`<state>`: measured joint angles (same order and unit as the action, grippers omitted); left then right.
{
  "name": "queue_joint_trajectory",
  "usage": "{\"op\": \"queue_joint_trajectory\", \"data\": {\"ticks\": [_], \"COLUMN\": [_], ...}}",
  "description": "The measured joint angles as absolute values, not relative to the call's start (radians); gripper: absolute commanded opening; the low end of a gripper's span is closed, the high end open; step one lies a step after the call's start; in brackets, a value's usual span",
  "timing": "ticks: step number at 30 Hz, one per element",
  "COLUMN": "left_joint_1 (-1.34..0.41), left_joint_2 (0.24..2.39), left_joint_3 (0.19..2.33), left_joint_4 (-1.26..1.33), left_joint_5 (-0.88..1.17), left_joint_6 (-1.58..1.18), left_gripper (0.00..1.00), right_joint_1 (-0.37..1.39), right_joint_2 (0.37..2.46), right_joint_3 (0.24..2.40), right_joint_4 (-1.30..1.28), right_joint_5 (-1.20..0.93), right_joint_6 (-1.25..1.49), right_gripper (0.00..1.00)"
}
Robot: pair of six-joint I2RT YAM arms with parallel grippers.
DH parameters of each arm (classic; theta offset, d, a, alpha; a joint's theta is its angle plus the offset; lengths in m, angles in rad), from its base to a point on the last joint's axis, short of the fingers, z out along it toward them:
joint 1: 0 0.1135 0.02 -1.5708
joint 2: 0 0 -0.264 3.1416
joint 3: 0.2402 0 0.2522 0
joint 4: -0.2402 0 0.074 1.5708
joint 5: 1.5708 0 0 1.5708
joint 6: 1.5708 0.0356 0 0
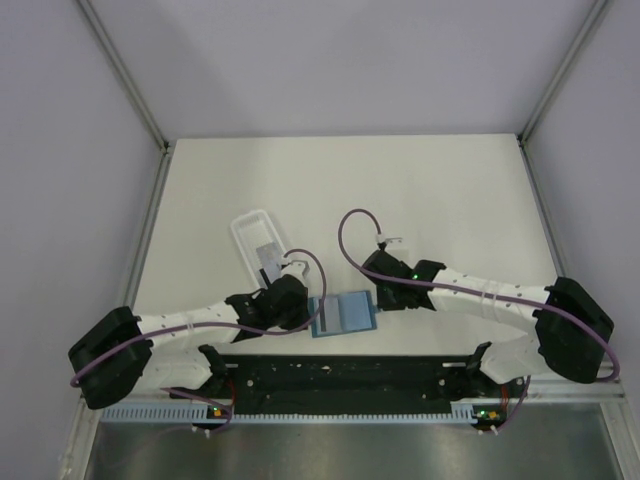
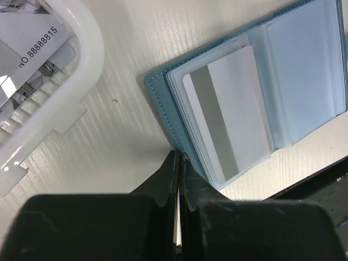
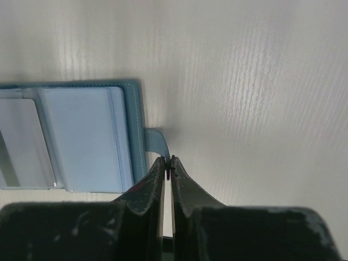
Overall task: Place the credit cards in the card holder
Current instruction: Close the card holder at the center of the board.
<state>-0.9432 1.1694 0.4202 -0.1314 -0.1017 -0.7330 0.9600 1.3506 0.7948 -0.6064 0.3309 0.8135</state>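
Note:
The teal card holder lies open on the table between my two grippers. One white credit card with a grey stripe sits in its left clear sleeve. More credit cards lie in the white tray. My left gripper is shut, and its tips touch the holder's left cover edge with nothing visible between them. My right gripper is shut on the holder's small snap tab, which sticks out from the right cover. In the top view the left gripper and right gripper flank the holder.
The long white tray stands behind the left gripper, angled toward the back left. A purple cable loops above the right arm. The black rail with the arm bases runs along the near edge.

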Motion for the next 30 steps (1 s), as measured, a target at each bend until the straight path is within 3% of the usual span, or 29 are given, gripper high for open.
{"op": "queue_joint_trajectory", "data": {"ticks": [8,22,30], "left_joint_1": [-0.943,-0.943,-0.944], "left_joint_2": [1.182,1.351,1.203], "left_joint_3": [0.426,0.516,0.467], "left_joint_4": [-0.122,-0.025,-0.076], "left_joint_5": [-0.091,0.064,-0.049], "left_joint_6": [-0.73,-0.72,-0.763], "left_gripper": [0.0,0.0,0.0], "right_joint_1": [0.96,0.96,0.96], "right_joint_2": [1.333,1.087,1.036], "right_joint_3": [0.79,0.759,0.751], "right_joint_4": [-0.602,-0.598,-0.481], "right_joint_5": [0.332,0.323,0.166], "right_joint_6": [0.817,0.812,0.777], "right_gripper": [0.0,0.0,0.0]}}
